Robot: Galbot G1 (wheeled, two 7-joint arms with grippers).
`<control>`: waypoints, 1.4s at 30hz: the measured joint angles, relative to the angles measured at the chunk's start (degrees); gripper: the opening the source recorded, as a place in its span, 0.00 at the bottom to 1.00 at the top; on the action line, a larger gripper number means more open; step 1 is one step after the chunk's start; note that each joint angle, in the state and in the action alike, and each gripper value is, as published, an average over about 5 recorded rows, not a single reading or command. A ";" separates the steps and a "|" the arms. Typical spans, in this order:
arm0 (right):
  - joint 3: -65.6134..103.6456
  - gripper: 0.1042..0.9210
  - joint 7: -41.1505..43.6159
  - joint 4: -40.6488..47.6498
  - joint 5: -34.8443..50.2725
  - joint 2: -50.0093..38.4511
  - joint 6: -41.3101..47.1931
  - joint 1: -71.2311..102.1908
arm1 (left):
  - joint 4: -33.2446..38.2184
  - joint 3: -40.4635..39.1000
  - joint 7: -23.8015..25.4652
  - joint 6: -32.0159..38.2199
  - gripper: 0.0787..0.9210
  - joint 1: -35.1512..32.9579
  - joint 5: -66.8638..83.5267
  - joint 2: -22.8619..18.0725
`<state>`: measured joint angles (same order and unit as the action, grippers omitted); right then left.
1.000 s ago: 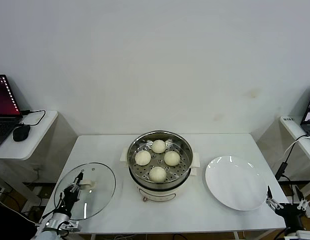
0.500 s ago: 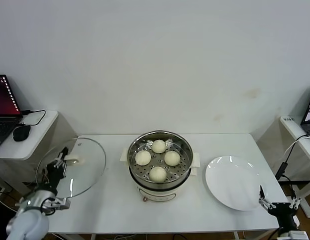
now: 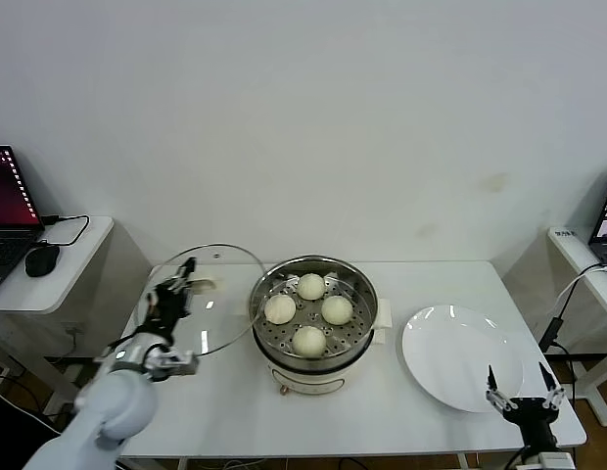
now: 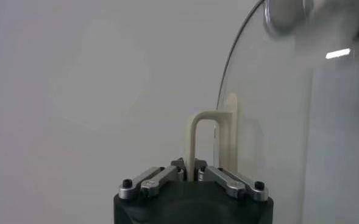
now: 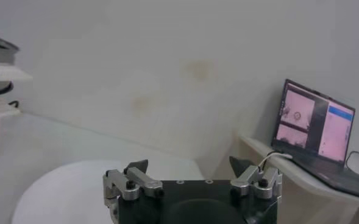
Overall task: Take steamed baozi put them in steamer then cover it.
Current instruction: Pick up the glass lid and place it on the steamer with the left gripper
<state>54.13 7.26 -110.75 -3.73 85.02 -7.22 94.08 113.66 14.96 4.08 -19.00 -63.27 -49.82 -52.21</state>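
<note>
I see my left pincer [image 3: 182, 281] clamped on the cream-white handle of the round clear glass cover [image 3: 200, 300], holding it tilted in the air just left of the round shiny stainless-steel steamer [image 3: 313, 323]. Four round cream-white steamed baozi [image 3: 309, 340] sit on the steamer's perforated tray. The steamer stands mid-way along the white desk [image 3: 235, 411]. Right of the steamer lies a flat white round plate [image 3: 460, 357]. My right pincer [image 3: 522, 398] hangs wide open and empty beside the plate's near edge.
</note>
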 measured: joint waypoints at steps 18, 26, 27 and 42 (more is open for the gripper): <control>-3.85 0.88 -0.94 3.77 -5.20 2.32 -1.81 -1.59 | -2.35 -18.55 10.14 -8.52 0.09 12.56 -15.60 -13.27; -4.43 0.88 -0.95 4.72 -6.03 2.29 -2.23 -1.68 | -4.74 -20.45 12.33 -9.17 0.09 12.98 -22.41 -19.75; -4.48 0.88 -0.95 4.82 -6.11 2.29 -2.28 -1.70 | -5.02 -20.63 12.58 -9.24 0.09 12.97 -23.06 -20.34; -5.02 0.88 -0.93 5.36 -6.64 2.17 -2.46 -1.93 | -8.85 -21.36 14.01 -9.59 0.09 13.08 -29.19 -26.20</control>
<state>49.11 6.33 -105.39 -10.37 87.19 -9.68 92.15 104.81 -6.40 18.09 -28.59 -50.19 -79.01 -78.41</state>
